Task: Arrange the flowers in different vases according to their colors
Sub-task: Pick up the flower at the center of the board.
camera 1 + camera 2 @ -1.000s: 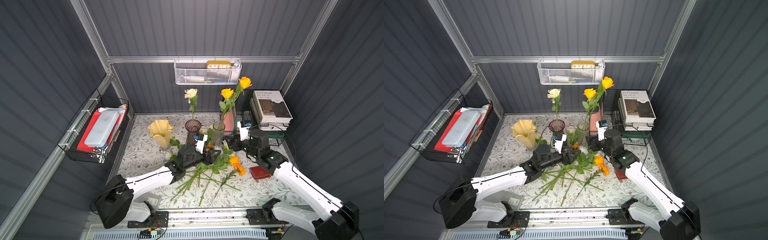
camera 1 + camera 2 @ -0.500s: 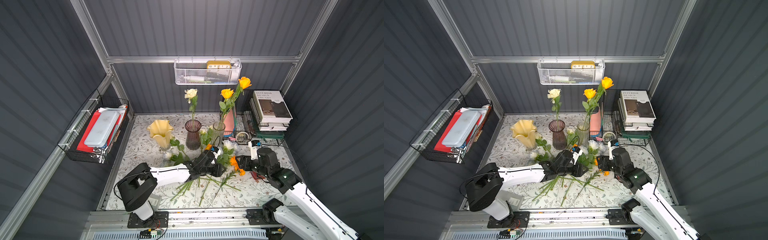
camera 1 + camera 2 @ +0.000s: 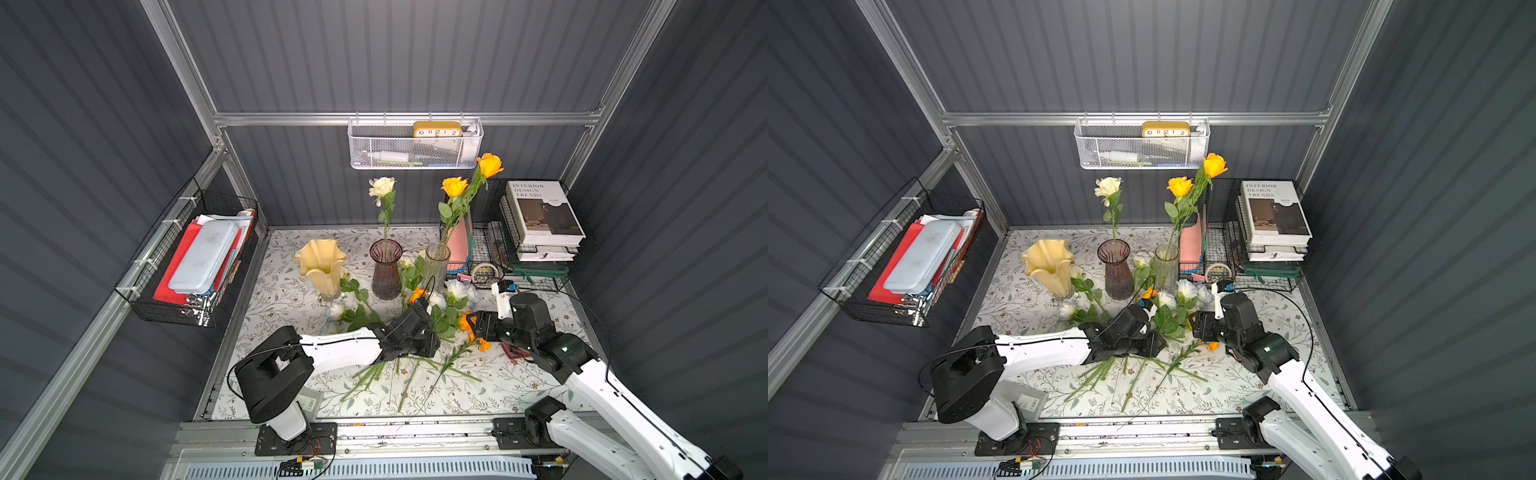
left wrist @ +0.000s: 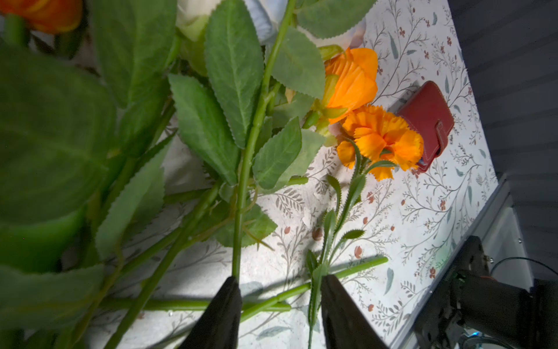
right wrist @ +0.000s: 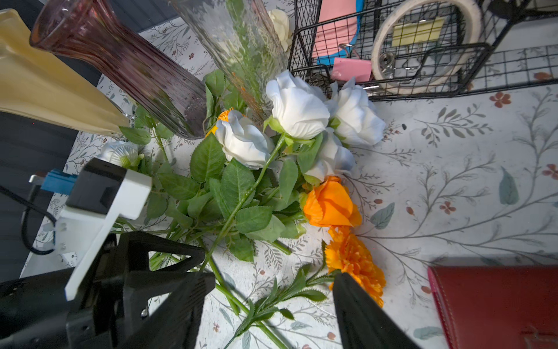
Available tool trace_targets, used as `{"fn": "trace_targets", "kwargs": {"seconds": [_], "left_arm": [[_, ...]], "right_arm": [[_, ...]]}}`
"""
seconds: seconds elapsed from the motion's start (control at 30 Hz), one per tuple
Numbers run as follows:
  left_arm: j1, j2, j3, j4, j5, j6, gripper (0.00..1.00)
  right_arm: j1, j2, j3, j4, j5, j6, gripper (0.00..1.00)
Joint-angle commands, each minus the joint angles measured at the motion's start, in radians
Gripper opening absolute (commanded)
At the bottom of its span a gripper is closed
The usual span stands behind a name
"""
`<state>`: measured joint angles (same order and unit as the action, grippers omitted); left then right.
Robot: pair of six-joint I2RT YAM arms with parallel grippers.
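Note:
Three vases stand at the back of the table: pale yellow (image 3: 320, 266), purple (image 3: 385, 270) with a cream rose (image 3: 382, 186), and clear (image 3: 437, 266) with two orange roses (image 3: 454, 186). Loose flowers lie in a heap in front of them: white roses (image 5: 297, 105), an orange rose (image 5: 330, 202), a marigold (image 5: 353, 263). My left gripper (image 4: 280, 290) is low over the crossed green stems (image 4: 271, 299), open, with stems lying between its fingers. My right gripper (image 5: 271, 281) is open over the marigold's leafy stem (image 5: 280, 293), one finger beside the bloom.
A red wallet (image 5: 495, 305) lies on the cloth right of the marigold. A black wire rack (image 3: 490, 249) with books (image 3: 540, 216) and a tape roll (image 3: 482, 272) fills the back right. Wire baskets hang on the left wall (image 3: 195, 266) and back wall (image 3: 415, 145).
Both arms have come forward and down from beside the vases to the flower heap. The left jaws have narrowed around the stems. The right jaws have hardly changed.

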<state>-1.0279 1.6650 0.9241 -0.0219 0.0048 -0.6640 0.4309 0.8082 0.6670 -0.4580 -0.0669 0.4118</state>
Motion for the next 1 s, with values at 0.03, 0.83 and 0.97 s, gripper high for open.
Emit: {"fn": "trace_targets", "kwargs": {"seconds": [0.03, 0.83, 0.97], "left_arm": [[-0.003, 0.058, 0.015, 0.005, -0.011, 0.003, 0.34], [-0.006, 0.013, 0.215, -0.071, -0.184, 0.232, 0.00], [-0.004, -0.026, 0.230, -0.017, -0.152, 0.286, 0.00]], "right_arm": [[-0.004, -0.006, -0.021, 0.027, -0.022, 0.012, 0.71], [-0.006, -0.103, -0.028, -0.018, 0.067, 0.060, 0.70], [-0.015, -0.134, -0.048, -0.007, 0.067, 0.083, 0.70]]}}
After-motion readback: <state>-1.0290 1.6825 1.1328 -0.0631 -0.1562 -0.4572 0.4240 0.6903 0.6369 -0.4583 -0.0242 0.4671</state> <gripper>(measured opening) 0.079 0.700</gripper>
